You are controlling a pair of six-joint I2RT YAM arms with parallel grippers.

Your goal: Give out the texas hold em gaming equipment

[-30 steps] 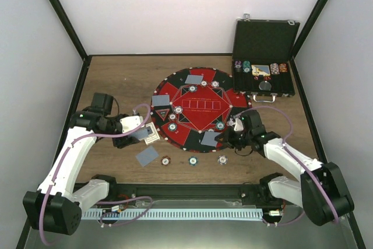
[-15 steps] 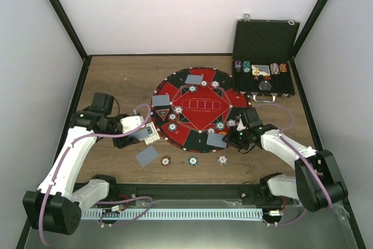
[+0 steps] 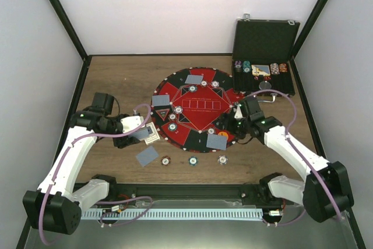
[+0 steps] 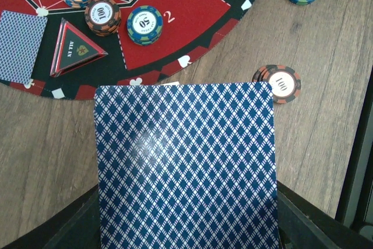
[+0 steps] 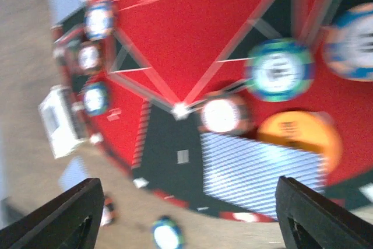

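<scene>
Plainly, a wood-grain desk (image 3: 116,80) sits within white walls (image 3: 175,10); left end effector (image 3: 140,133) clenched on a deck of blue-backed cards (image 4: 185,161), round mat (image 3: 198,122) just ahead; right end effector (image 3: 230,125) released, jaws wide, a card (image 5: 262,167) flat on the mat beneath it

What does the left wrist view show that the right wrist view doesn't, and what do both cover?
Left wrist only: the patterned back of the held deck, clamped in the left gripper, and the black triangular marker, legible here but not discernible in the blurred right view. Right wrist only: the orange button beside a face-down card and a green-blue chip, framed by the open right gripper. Both: the red-and-black mat, the wooden table, and loose chips lying off the mat.
</scene>
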